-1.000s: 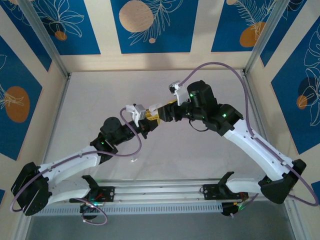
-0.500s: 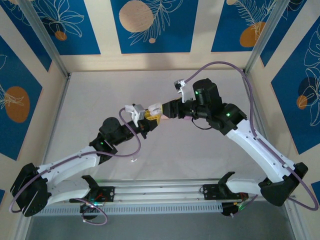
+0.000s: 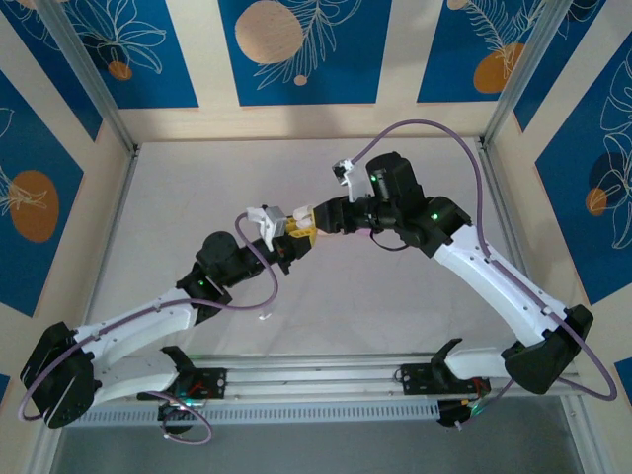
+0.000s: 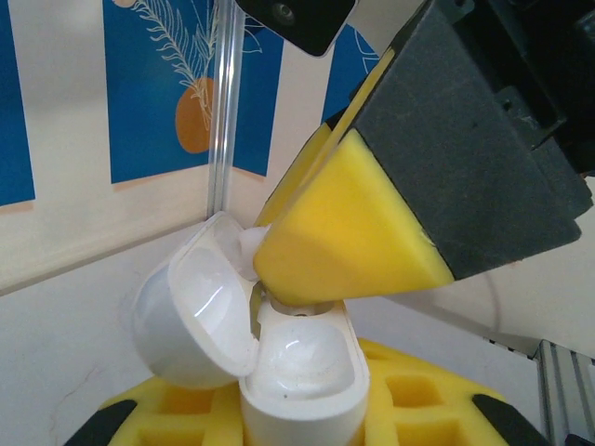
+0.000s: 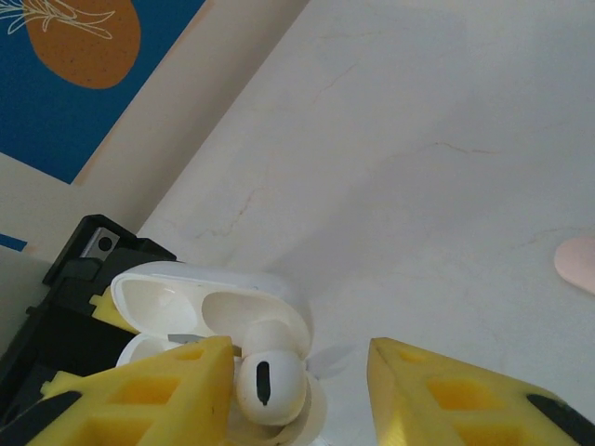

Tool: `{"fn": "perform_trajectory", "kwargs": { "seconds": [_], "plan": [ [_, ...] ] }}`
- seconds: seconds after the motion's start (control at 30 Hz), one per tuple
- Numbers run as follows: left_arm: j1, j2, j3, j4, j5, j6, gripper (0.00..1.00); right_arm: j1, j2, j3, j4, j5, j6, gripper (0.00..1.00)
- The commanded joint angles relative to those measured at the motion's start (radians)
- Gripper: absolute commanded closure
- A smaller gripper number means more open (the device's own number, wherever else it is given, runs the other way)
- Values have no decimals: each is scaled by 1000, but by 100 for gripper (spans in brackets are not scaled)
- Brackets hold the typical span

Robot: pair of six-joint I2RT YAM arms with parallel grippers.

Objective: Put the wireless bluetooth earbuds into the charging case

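While the left pincer (image 3: 288, 235) clamps a white charging case (image 4: 297, 372) over the middle of the table (image 3: 178, 197), the right pincer (image 5: 299, 367) hovers above it, spread.
A white earbud (image 5: 268, 381) sits partway in the open case (lid (image 4: 191, 316) tipped back), beside one yellow finger pad (image 5: 181, 386) of the right pincer; the other pad stands apart.

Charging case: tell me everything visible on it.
The charging case is white, glossy plastic, pebble-shaped, gripped at its base between the left gripper's yellow foam pads. Its lid is hinged open, hollow inside. A white earbud sits at its mouth, between the right gripper's parted fingers.
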Motion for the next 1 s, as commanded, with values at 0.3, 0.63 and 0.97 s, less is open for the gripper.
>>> {"fn": "perform_trajectory", "kwargs": {
  "seconds": [0.3, 0.63, 0.97],
  "plan": [
    [-9, -22, 38, 22, 11, 23, 85, -5, -9, 46, -36, -4, -41, 65],
    [-9, -26, 39, 5, 14, 22, 85, -5, -14, 50, -48, 14, -87, 75],
    [-9, -38, 52, -63, 27, 63, 85, 17, -55, 27, -45, 77, -238, 78]
  ]
}}
